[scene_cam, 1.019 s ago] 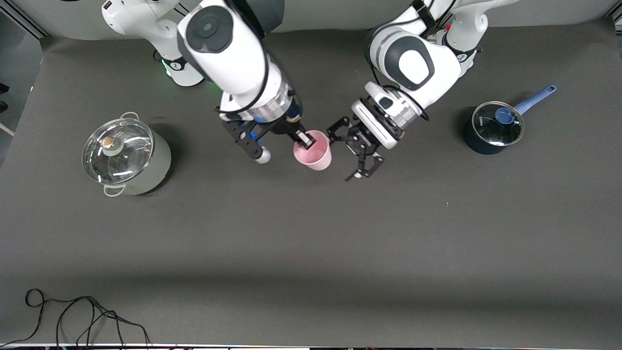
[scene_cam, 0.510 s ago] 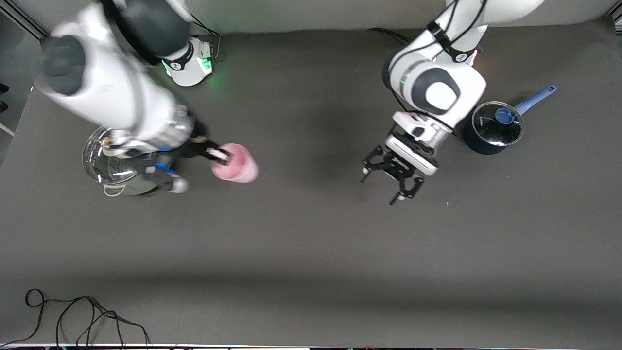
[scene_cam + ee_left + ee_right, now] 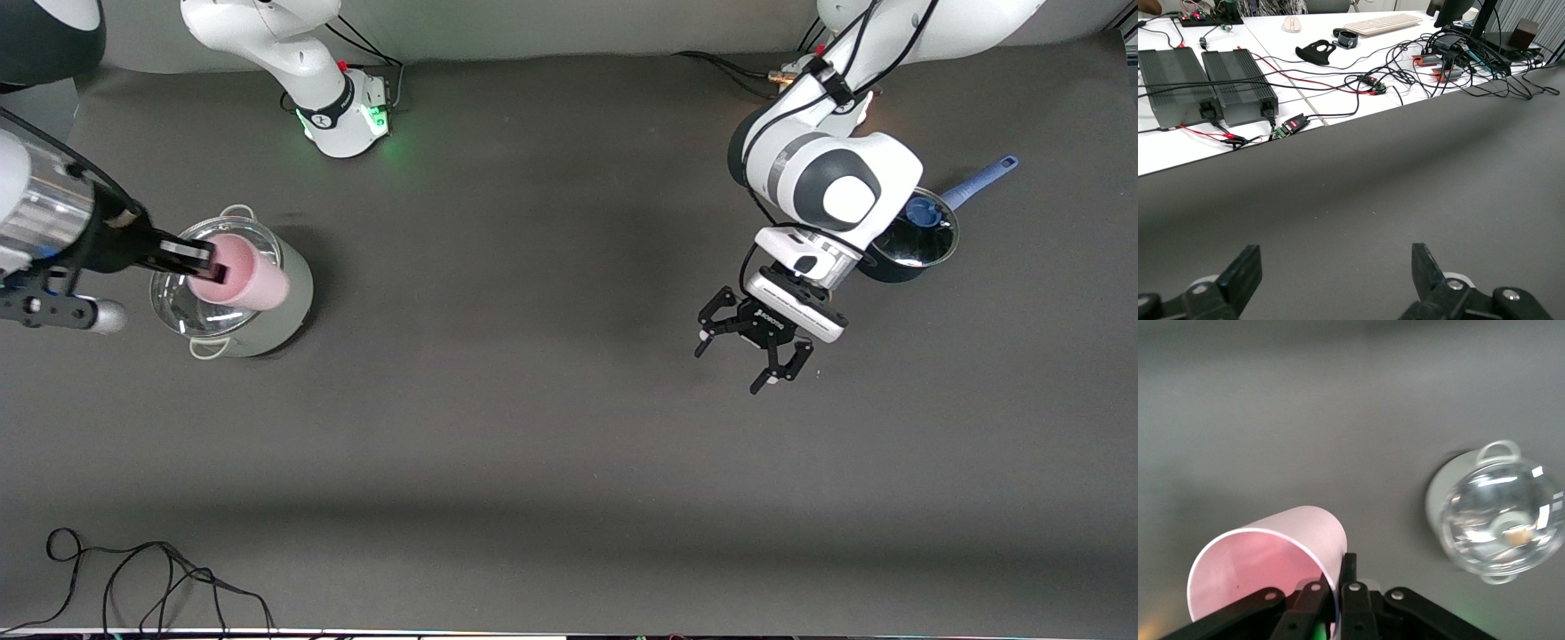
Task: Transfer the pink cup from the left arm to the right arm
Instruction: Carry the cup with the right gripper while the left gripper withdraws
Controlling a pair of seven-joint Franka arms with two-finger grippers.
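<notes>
Already the pink cup (image 3: 238, 283) hangs sideways high beside the lidded grey pot (image 3: 233, 289), its rim pinched by the right gripper (image 3: 201, 263)'s clenched jaws. That thin one-wall hold could slip, dropping it onto the bench. The left gripper (image 3: 754, 345) waits over bare bench (image 3: 551, 427), jaws released.

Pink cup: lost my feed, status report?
Right gripper shut on pink cup, high beside the lidded pot. Left gripper open, empty. Nothing obstructing.

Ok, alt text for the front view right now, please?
The right gripper, shut on the pink cup, holds it tipped sideways high beside the lidded pot at the right arm's end. The left gripper hangs open over bare table near the blue saucepan.
</notes>
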